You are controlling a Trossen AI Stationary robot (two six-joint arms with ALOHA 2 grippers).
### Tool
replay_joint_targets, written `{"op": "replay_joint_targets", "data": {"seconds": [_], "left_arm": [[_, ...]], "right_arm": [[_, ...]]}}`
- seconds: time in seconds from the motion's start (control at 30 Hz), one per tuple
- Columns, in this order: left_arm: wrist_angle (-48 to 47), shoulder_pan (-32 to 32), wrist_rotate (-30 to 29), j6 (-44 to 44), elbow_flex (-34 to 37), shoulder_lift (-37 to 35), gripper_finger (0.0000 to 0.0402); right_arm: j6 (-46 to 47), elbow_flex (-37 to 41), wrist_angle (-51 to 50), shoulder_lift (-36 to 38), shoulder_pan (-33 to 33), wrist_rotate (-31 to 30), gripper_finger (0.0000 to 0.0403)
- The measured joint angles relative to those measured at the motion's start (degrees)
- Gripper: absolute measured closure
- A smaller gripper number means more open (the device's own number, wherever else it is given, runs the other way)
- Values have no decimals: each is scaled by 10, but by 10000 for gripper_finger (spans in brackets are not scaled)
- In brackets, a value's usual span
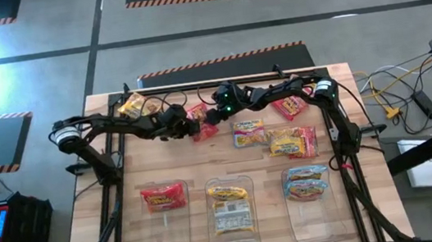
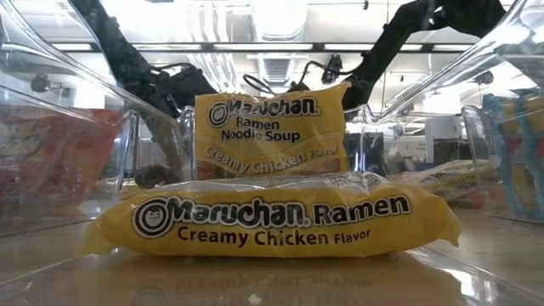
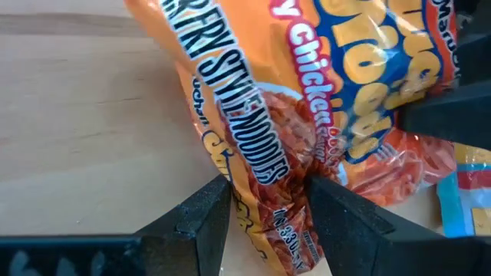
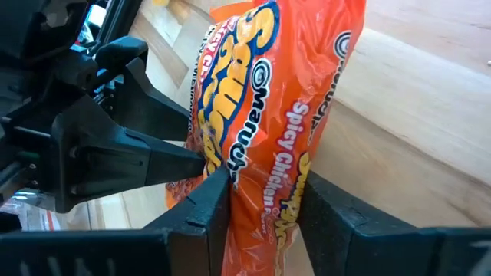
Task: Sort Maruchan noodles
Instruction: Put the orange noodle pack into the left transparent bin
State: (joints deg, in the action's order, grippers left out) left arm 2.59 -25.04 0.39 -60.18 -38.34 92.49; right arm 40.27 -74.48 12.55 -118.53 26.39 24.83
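A grey floor with striped mats surrounds the wooden table (image 1: 110,200). Near its far middle, a red-orange packet (image 1: 202,123) marked Spicy Chicken is held up between both arms: the left gripper (image 3: 265,211) is closed on one edge, and the right gripper (image 4: 265,199) is closing on the other, so a handover is judged to be under way. The wrapper is glossy and creased.

Sorting looks roughly half done. In the near row, the left bin (image 1: 167,230) holds one red packet (image 1: 164,197), the middle bin (image 1: 235,238) two yellow packets (image 1: 231,206), and the right bin (image 1: 314,216) light blue packets (image 1: 306,183). Loose packets are left on the table: one at the far left (image 1: 138,106), a red one (image 1: 289,107) at the far right, and three right of the middle.
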Motion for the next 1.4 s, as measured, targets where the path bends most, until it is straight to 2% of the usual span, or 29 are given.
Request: {"op": "replay_joint_targets", "data": {"seconds": [0.53, 0.7, 0.93, 1.03, 1.17, 1.3, 1.4], "left_arm": [[10, 0, -1, 46, 48, -145, 243], [21, 0, -6, 58, 70, -195, 243], [13, 0, -11, 54, 92, -206, 243], [21, 0, -12, 65, 96, -208, 243], [30, 0, -8, 107, 90, -221, 243], [29, 0, 35, 157, 76, -231, 243], [33, 0, 62, 188, 62, -233, 243]], "right_arm": [[-31, -1, -20, 19, 13, 45, 289], [-45, 0, -25, 19, 13, 38, 291], [-59, 0, -20, 18, 14, 48, 299], [-68, 0, -20, 18, 14, 75, 300], [-100, 0, -21, 20, 14, 160, 300], [-133, 0, -31, 24, 14, 246, 300], [-180, 0, -62, 33, 14, 267, 301]]}}
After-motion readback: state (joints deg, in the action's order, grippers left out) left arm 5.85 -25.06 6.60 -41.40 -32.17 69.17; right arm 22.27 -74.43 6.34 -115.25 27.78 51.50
